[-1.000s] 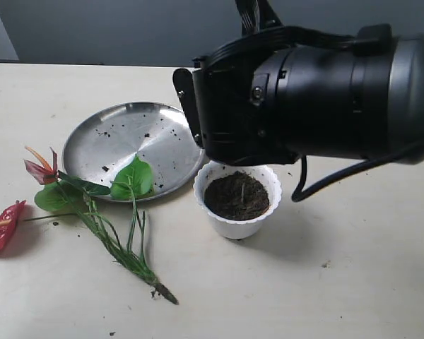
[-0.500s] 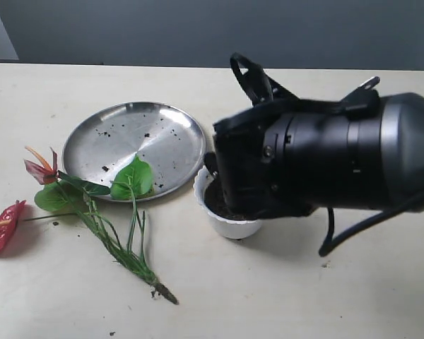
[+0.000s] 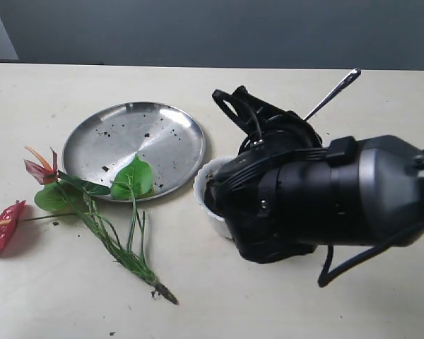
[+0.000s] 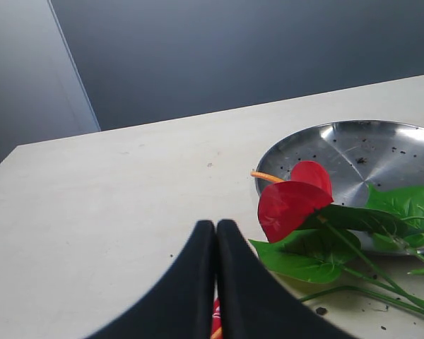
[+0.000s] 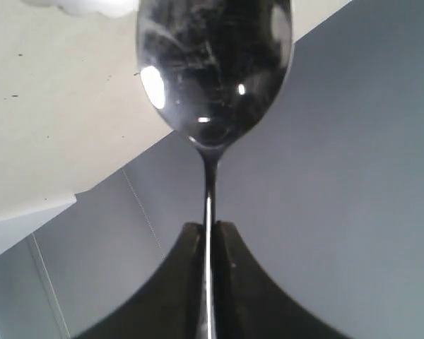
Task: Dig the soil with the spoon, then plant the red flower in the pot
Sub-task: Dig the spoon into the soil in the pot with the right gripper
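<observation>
My right gripper (image 5: 209, 229) is shut on the thin handle of the silver spoon (image 5: 213, 67), whose bowl fills the right wrist view. In the exterior view the spoon's handle end (image 3: 332, 93) sticks up behind the right arm (image 3: 318, 205). That arm covers most of the white pot (image 3: 203, 185), and the soil is hidden. The red flower lies on the table at the left: two blooms (image 3: 39, 169), leaves (image 3: 131, 178), long stems. My left gripper (image 4: 216, 227) is shut and empty, close to a red bloom (image 4: 293, 205).
A round steel plate (image 3: 134, 134) with soil crumbs lies left of the pot, with a leaf resting on its rim. A white scalloped edge (image 5: 92, 6) shows at the border of the right wrist view. A grey wall stands behind the table.
The right arm has swung down and rightward over the pot, which showed its soil a second ago. The spoon's handle end now shows. The flower and plate have not moved.
</observation>
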Controlling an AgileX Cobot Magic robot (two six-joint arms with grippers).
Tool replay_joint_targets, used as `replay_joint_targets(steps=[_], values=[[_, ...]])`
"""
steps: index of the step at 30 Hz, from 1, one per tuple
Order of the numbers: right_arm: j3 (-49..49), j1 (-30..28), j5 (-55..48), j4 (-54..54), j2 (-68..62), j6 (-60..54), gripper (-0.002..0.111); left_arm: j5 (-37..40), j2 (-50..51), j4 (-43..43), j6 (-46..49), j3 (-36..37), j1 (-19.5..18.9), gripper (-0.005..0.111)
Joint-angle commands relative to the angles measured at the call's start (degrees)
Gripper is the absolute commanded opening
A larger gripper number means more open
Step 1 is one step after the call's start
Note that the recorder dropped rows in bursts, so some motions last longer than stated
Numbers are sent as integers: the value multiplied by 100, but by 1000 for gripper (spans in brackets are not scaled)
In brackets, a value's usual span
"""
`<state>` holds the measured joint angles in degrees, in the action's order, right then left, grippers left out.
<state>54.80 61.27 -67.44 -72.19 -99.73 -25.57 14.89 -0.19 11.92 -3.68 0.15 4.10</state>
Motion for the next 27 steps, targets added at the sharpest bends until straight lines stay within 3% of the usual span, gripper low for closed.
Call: replay_joint_targets(steps=[1,14,27], values=[[-24,14,58,-214,-348,15,0,-39,19,-29,-21,-15,13,2],[-24,353,374,-373,-1054,27,0,-39,19,-29,-21,-15,13,2],[86,178,78,-976,-896,377,0,-39,19,-29,-21,-15,13,2]])
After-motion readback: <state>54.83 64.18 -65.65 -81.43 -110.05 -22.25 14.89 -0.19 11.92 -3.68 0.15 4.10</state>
